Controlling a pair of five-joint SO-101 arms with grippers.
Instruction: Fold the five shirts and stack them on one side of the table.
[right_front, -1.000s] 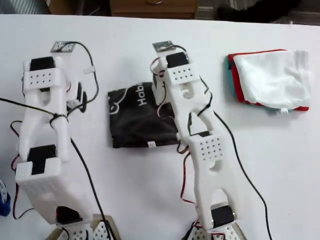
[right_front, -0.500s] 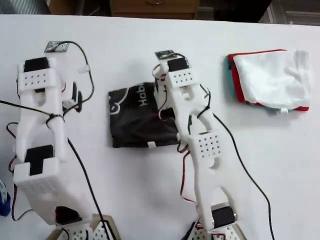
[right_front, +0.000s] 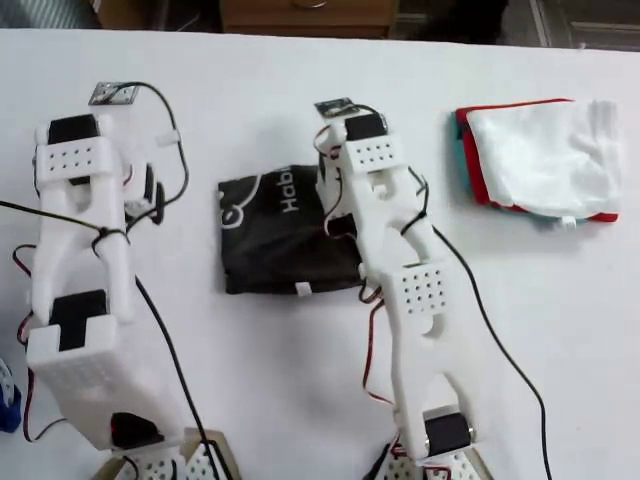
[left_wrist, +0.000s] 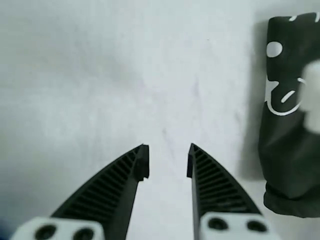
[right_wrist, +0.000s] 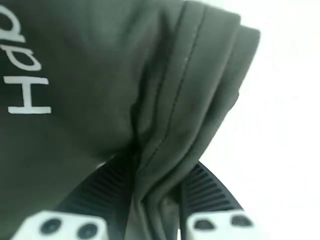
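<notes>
Clenched the right gripper (right_wrist: 150, 172) on a bunched edge of the folded, white-lettered black shirt (right_wrist: 90, 75), a pinch hidden under the arm from above. Lay mid-table, long axis crosswise. Held the left gripper (left_wrist: 166, 162) parted over the white table (left_wrist: 90, 75).

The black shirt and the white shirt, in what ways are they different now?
The black shirt lies alone near the middle of the table; the white shirt tops a stack at one side. The right gripper has its jaws shut on a fold of the black shirt; nothing touches the white shirt. The black shirt bears white print; the white shirt looks plain. Both are folded.
</notes>
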